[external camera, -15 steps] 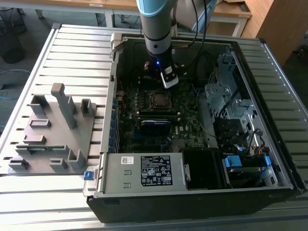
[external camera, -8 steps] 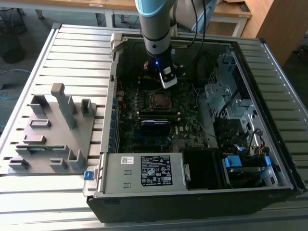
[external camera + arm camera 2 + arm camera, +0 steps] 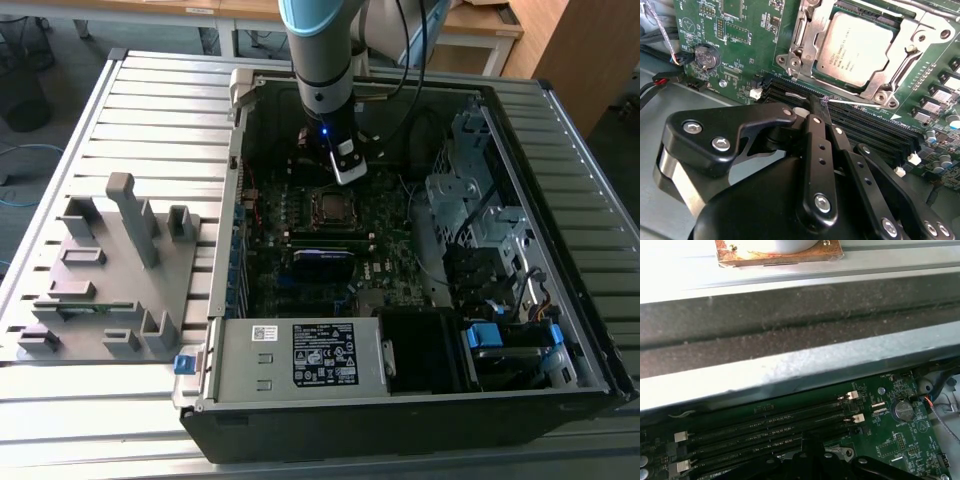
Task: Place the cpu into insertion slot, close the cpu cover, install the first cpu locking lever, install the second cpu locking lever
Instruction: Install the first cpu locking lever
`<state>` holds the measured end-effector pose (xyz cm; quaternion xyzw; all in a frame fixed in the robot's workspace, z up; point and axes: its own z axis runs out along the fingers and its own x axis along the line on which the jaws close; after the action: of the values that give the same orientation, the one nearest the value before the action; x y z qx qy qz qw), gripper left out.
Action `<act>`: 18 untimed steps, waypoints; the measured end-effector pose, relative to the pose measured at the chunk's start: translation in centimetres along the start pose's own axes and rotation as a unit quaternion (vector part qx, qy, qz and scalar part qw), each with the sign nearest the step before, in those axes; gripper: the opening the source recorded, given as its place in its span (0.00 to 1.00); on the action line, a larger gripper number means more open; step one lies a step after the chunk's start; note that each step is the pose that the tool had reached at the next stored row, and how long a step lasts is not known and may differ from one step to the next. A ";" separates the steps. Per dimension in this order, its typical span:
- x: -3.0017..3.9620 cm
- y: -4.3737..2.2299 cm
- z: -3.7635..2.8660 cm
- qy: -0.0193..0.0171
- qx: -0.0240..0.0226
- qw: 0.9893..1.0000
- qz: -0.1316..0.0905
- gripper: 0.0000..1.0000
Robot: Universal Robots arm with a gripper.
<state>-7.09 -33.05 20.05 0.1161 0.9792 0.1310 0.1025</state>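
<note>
The cpu lies flat in the insertion slot, its dull silver top showing through the window of the cpu cover, which is down around it. In the exterior view the cpu sits mid-motherboard inside the open case. My gripper hangs just beside the socket, over the memory slots, black fingers drawn together. A thin silver lever rod runs along the socket edge right at the fingertips; whether they touch it I cannot tell. In the exterior view the gripper is just behind the socket.
Long black memory slots run beside the socket. A coin battery and cables lie nearby. The case wall rises close by. A grey fixture block stands at the exterior view's left, a drive cage at its right.
</note>
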 end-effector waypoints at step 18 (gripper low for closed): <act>0.04 -0.06 0.24 -0.001 0.000 1.000 0.000 0.10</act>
<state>-7.09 -33.05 19.80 0.1160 0.9792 0.1308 0.1031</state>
